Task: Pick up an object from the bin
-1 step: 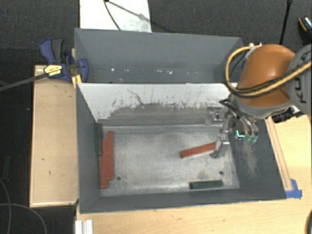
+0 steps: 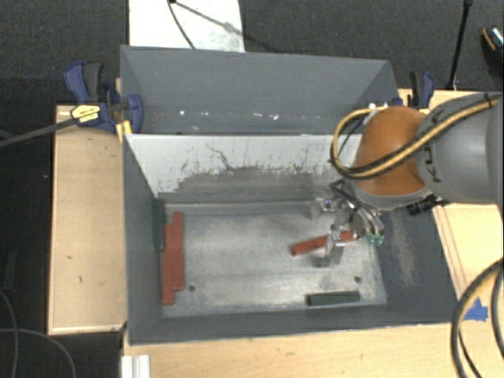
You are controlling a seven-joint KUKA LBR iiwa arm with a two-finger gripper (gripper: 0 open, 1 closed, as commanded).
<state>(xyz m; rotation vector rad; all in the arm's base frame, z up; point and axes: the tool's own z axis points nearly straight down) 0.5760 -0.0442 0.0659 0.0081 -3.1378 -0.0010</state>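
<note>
Container: grey metal bin (image 2: 236, 168), rectangular, with sloping walls and a scuffed, scratched floor. Contents few and loose, none heaped.

Item 1: small red block (image 2: 309, 248), short and flat, lying right of centre on the floor, slightly tilted. Its right end meets the gripper (image 2: 337, 241), which is down inside the bin at the right side, directly at that end. Whether the gripper is open or closed on the block cannot be told; the metal parts overlap there.

Item 2: two long red blocks side by side, lying lengthwise along the left wall, reaching toward the front left corner.

Item 3: dark green strip (image 2: 159, 225), thin, between the long red blocks and the left wall, touching or just beside the blocks' far half.

Item 4: dark green bar (image 2: 332, 297), short, lying flat near the front edge at the right, apart from the small red block and nearer the viewer.

Item 5: small dark speck (image 2: 193, 288) on the floor, just beside the long red blocks' near end.

Robot fittings: orange cover (image 2: 386, 152) on the wrist, above the gripper, with yellow-and-black cables (image 2: 340, 136) looped round it.
</note>
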